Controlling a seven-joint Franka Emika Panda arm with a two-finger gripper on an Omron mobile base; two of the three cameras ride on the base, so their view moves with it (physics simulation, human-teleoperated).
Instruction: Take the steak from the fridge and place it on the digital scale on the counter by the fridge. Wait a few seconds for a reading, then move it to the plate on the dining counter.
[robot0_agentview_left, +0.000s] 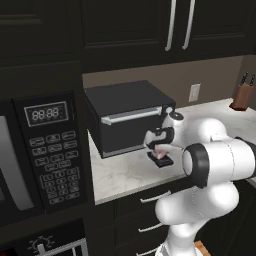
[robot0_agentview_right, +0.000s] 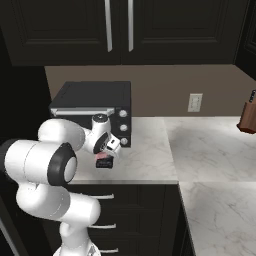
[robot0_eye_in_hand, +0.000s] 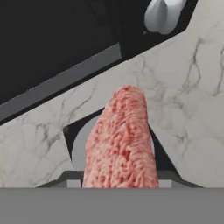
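My gripper (robot0_agentview_left: 161, 151) points down at the counter in front of the toaster oven and is shut on the steak (robot0_eye_in_hand: 122, 140), a pinkish-red slab hanging between its fingers. Directly under the steak lies the digital scale (robot0_eye_in_hand: 72, 131), a small black square pad with a grey round disc. In the left base view the steak (robot0_agentview_left: 161, 155) sits just over the scale (robot0_agentview_left: 165, 162). I cannot tell whether they touch. The right base view shows the gripper (robot0_agentview_right: 104, 155) over the scale (robot0_agentview_right: 104, 164) near the counter's front edge. The fridge, the plate and the dining counter are out of view.
A big black toaster oven (robot0_agentview_left: 130, 117) with a silver handle stands right behind the scale. A built-in microwave (robot0_agentview_left: 45, 150) is on the left. The marble counter (robot0_agentview_right: 150, 150) runs right to a knife block (robot0_agentview_right: 248, 117). Dark cabinets hang above.
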